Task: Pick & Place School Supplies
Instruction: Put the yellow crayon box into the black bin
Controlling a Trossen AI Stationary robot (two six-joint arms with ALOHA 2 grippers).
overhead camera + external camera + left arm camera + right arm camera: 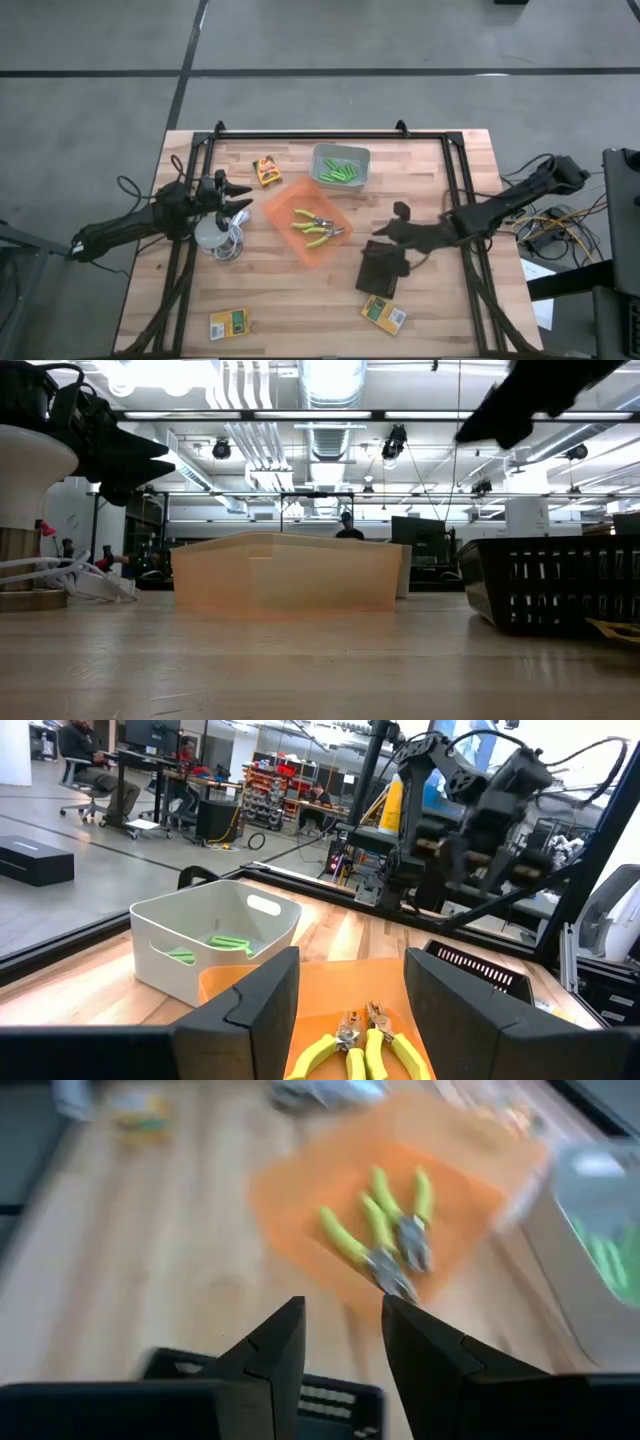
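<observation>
The right gripper [398, 212] hangs above the counter [300, 300] with its jaws parted a little and nothing between them, as its wrist view shows. It sits just off the right edge of the orange bin [307, 220] and over the far edge of a black mesh basket [381, 270]. The left gripper [240, 197] waits at the orange bin's left edge, jaws open and empty, above a white round thing with coiled cable [216, 238].

Both green-handled pliers [316, 227] already lie in the orange bin, and the lime-green marker sticks [340, 172] lie in the grey bin [341, 165] behind it.

What seems left is the printed boxes. One yellow-and-green box [384, 313] lies on the counter just in front of the black basket, on the near side of the right gripper; its long axis runs slantwise, from the basket's near corner toward the near right of the counter. The right arm is clearly nearer to it, so I judge it to be the next pick, calling for a pull back toward the near edge and a wrist turn to cross the box's short side.

A second box [231, 323] lies near the front left corner, closer to the left arm, and a red-and-yellow box [266, 170] sits behind the orange bin.
</observation>
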